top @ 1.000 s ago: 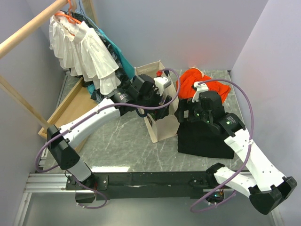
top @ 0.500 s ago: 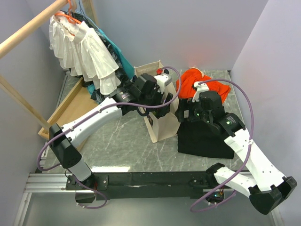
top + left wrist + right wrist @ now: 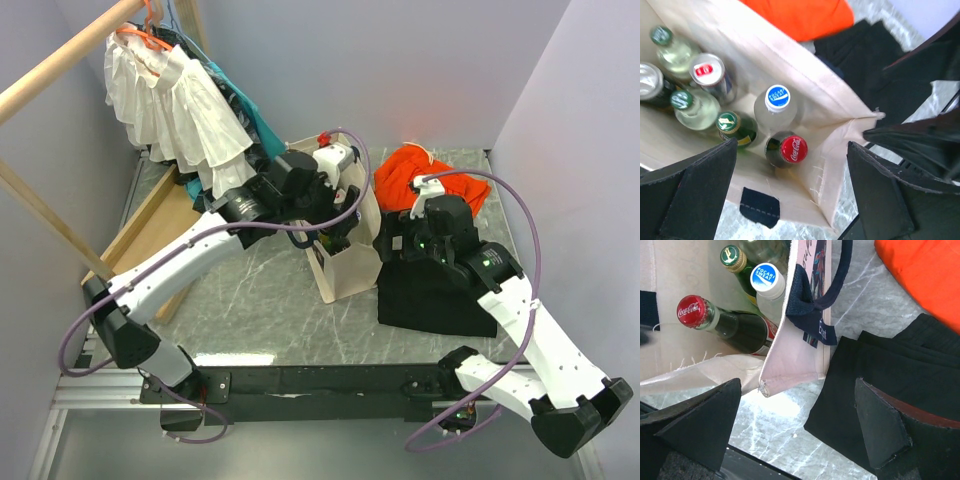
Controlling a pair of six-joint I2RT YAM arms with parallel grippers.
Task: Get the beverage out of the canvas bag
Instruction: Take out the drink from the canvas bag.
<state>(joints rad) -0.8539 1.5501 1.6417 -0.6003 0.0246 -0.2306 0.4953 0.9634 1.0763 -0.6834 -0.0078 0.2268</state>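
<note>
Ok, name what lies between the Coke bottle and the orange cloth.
The Pocari bottle, then the bag's wall; the left wrist view shows it best.

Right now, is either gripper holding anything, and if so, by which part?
Nothing is held. The left gripper and the right gripper both have their jaws wide open and empty, near the rim of the canvas bag.

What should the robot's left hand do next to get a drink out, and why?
Probably lower the left gripper straight down into the canvas bag. Its jaws are open above the bag's mouth, and the red-capped Coca-Cola bottle stands upright, lined up between them in the wrist view, not yet gripped.
</note>
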